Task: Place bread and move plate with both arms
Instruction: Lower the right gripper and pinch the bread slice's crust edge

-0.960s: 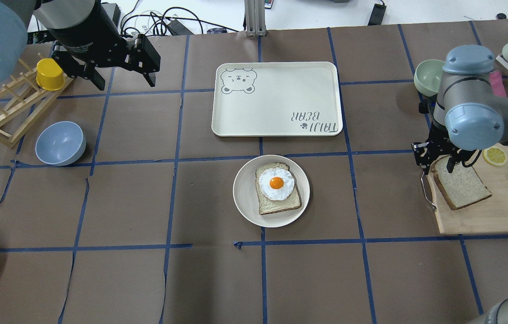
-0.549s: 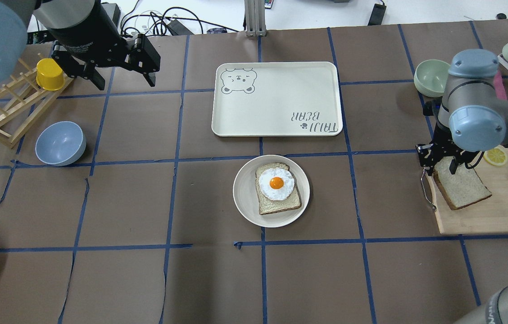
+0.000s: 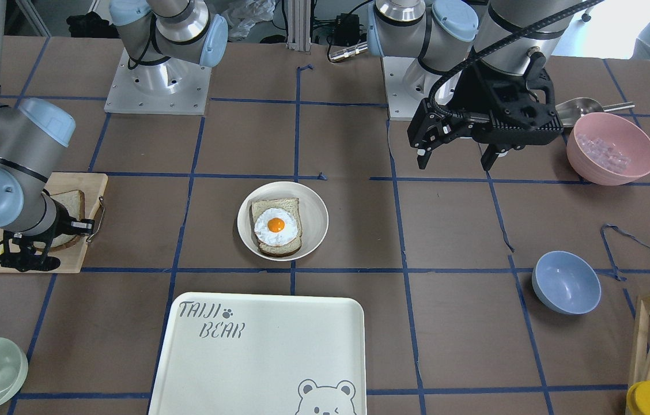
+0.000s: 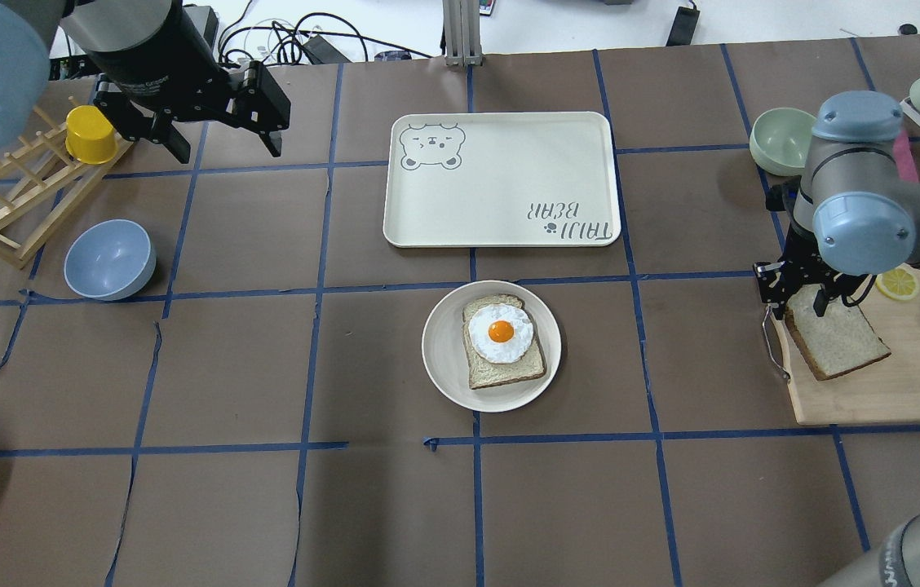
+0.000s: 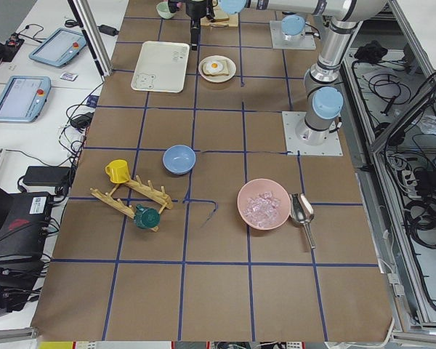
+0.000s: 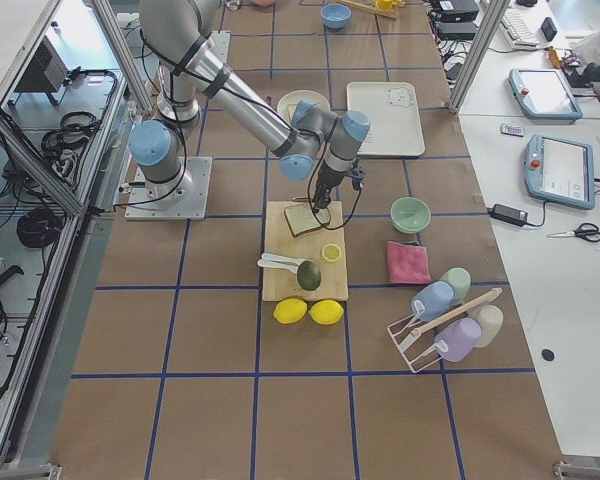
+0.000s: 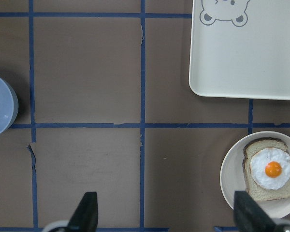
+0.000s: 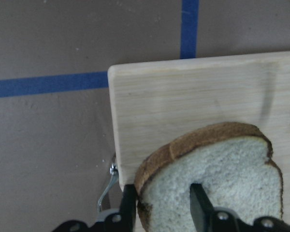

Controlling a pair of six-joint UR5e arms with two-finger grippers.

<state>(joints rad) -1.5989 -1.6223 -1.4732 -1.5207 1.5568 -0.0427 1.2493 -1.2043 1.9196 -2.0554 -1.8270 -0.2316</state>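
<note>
The bread (image 4: 839, 338) lies on a wooden cutting board (image 4: 876, 391) at the right. My right gripper (image 4: 794, 302) is down on its far left corner. In the right wrist view one finger stands outside the crust and the other presses on the crumb (image 8: 232, 179), so the gripper (image 8: 162, 205) is still closing on the slice's edge. The plate (image 4: 440, 342) sits at the table's centre and holds a slice with a fried egg (image 4: 501, 334). My left gripper (image 4: 225, 151) hangs open and empty at the far left, well away from the plate (image 7: 229, 174).
The cream bear tray (image 4: 501, 179) lies just beyond the plate. A blue bowl (image 4: 109, 259), a wooden rack (image 4: 3, 204) and a yellow cup (image 4: 90, 134) are at the left. A green bowl (image 4: 778, 139) and a lemon slice (image 4: 897, 283) are near the right arm.
The right arm shifted slightly to the right over the bread's corner between the two earlier frames and has held still since. The bread and the left arm have not moved.
</note>
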